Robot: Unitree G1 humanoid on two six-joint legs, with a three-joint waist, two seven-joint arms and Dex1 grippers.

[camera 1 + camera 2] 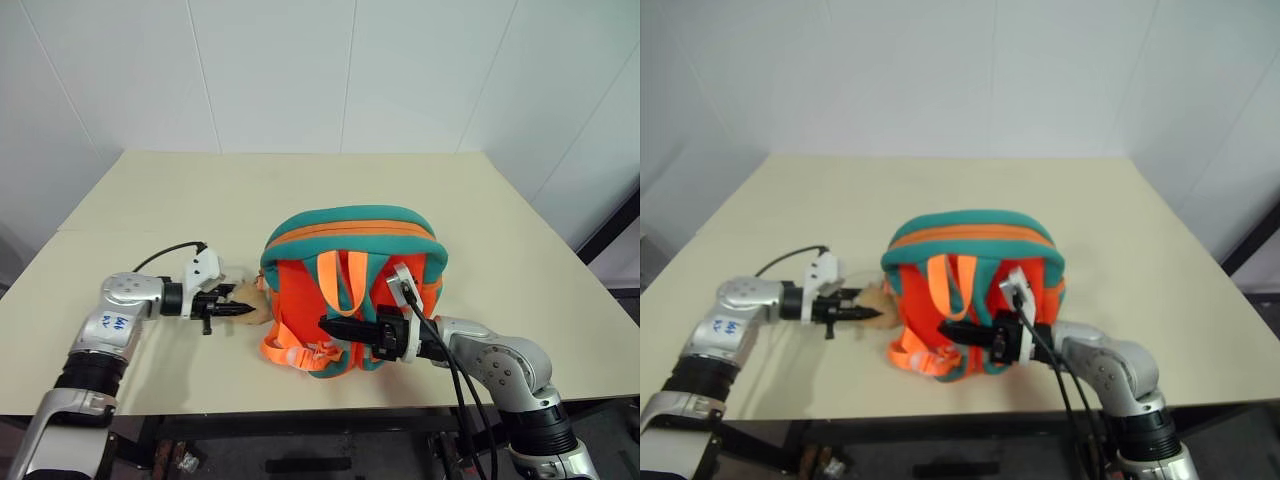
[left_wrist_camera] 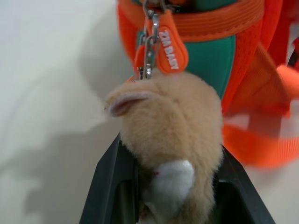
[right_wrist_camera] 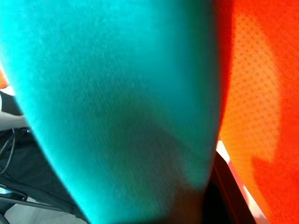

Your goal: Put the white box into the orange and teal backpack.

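We see the backpack (image 1: 350,285) standing upright on the table (image 1: 300,190), nearer the table's front edge than its back, with its strap side turned toward us. Its top is a teal band with an orange stripe, and two orange straps (image 1: 345,280) hang down its near face to a buckle (image 1: 300,352) lying on the table at its foot.

The white box cannot be seen anywhere around the backpack, so we cannot tell where it is.

The plush toy (image 2: 173,144) hangs from an orange tag (image 2: 170,49) on a small chain at the backpack's left side, resting just beside the pack. Our left gripper (image 1: 232,311) points level at the backpack from the left, and its two black fingers (image 2: 110,186) sit on either side of the toy, closed onto its tan fur.

Our right gripper (image 1: 335,327) lies across the backpack's near face, low down, pointing left. In its wrist view a teal strap fills the space ahead, with one dark finger (image 3: 229,191) at the edge beside orange mesh; the jaws look pinched on that teal strap (image 3: 117,107).
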